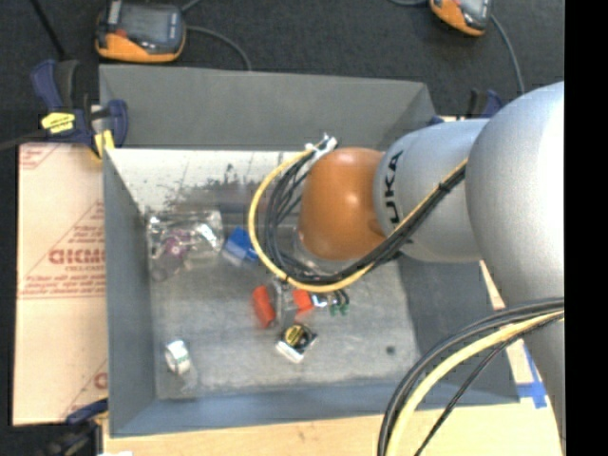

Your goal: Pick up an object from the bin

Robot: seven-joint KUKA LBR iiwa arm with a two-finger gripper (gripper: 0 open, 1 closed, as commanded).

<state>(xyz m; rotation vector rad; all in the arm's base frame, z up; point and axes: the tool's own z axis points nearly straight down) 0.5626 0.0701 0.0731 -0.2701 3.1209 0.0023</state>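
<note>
My gripper (283,299) reaches down into the middle of the bin, mostly hidden under the arm's orange dome. Its lower end sits between a red-orange block (262,307) on its left and a smaller orange piece (303,301) on its right. A small green-and-white item (338,302) lies just right of that piece. A small white, black and yellow thing (295,341) lies on the floor just in front of the gripper. A blue object (237,246) lies behind and to the left, partly under the cables.
A clear crumpled plastic package (180,238) rests against the left part of the back wall. A small silvery-white object (177,354) sits near the front left corner. The arm and its cables cover the back part of the bin's right half.
</note>
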